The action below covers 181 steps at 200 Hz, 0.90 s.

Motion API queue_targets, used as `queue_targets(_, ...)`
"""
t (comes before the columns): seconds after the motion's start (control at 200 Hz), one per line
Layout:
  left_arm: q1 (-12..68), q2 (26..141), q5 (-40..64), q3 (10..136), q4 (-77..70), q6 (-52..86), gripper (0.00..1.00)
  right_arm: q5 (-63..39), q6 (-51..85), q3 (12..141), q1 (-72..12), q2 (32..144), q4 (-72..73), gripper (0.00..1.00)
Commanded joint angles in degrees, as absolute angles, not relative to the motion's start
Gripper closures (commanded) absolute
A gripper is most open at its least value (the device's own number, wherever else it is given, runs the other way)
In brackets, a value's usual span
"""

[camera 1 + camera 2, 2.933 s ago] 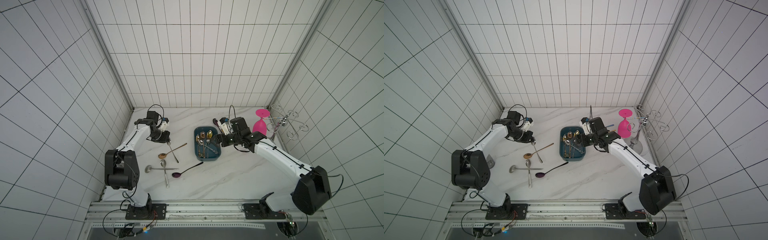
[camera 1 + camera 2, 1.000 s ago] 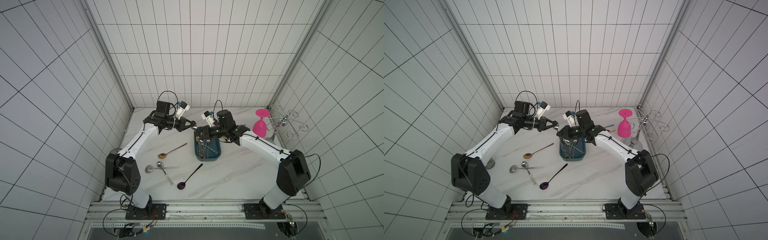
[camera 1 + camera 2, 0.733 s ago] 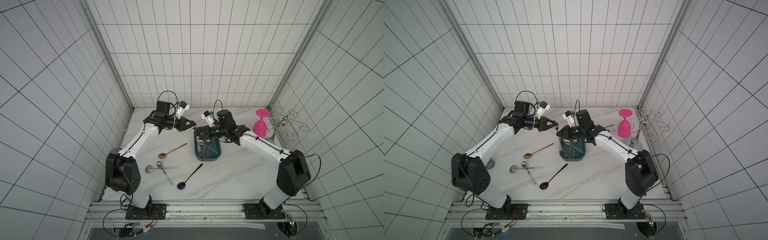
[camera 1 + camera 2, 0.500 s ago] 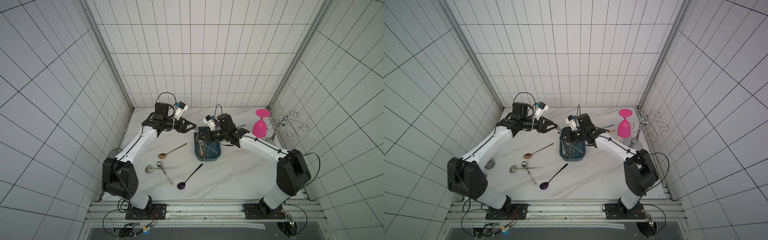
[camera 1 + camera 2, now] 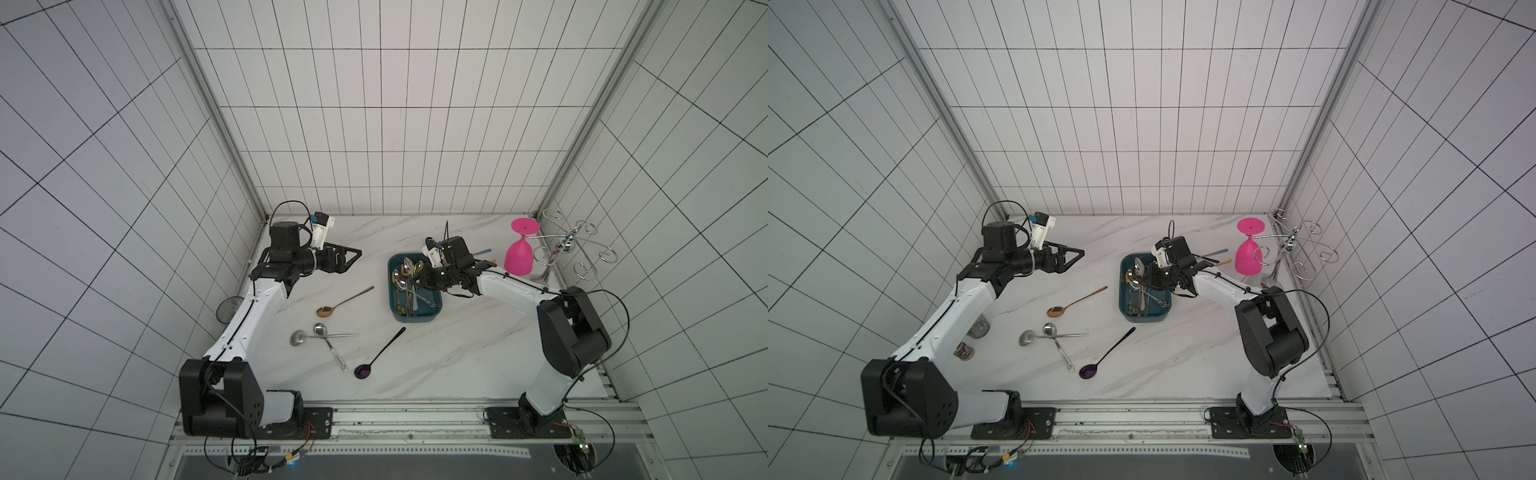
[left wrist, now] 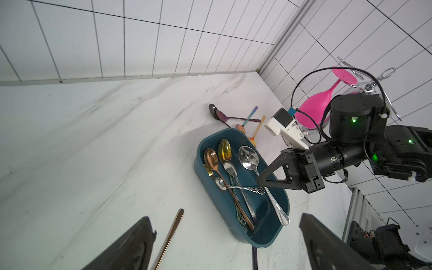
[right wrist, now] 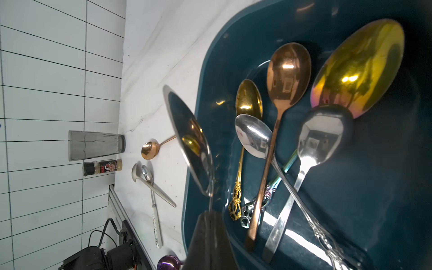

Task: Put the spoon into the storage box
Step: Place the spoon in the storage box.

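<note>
Pink goblet (image 5: 518, 259) upside down beside wire rack (image 5: 572, 245); grey tumbler (image 7: 95, 148), spice jar (image 7: 102, 167) near wall.

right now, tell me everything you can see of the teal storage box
The storage box is a shallow, dark teal tray, plastic by its look, rectangular with rounded corners and a glossy inside. It sits flat on the white marbled table, nearer the right arm. Five spoons lie in it, crossing: copper, gold, iridescent and silver. The right gripper hangs over it, shut on a sixth, silver spoon; whether that one touches the box I cannot tell.
</note>
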<state>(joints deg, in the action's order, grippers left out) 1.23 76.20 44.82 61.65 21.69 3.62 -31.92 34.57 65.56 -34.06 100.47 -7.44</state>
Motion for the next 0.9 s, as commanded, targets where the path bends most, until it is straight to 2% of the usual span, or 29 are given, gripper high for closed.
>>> queue_targets(0.0,-0.6,74.1,43.4,60.4,19.4,4.2,0.01,-29.2,34.2,66.2,-33.4,101.5,-7.1,1.00)
queue_targets(0.245,-2.4,73.5,43.7,59.6,18.2,5.7,0.01,-28.5,33.9,67.2,-32.5,104.2,-7.0,0.96)
queue_targets(0.57,-4.2,73.8,43.8,59.5,17.7,6.1,0.01,-26.1,26.1,69.0,-32.3,100.3,-14.2,0.75)
queue_targets(0.765,-5.3,73.9,43.6,59.5,17.6,6.2,0.01,-25.4,17.1,68.7,-33.6,94.2,-17.9,0.69)
queue_targets(0.899,-6.1,73.8,43.0,60.0,18.2,6.2,0.01,-23.9,7.5,70.3,-37.1,90.8,-22.7,0.56)
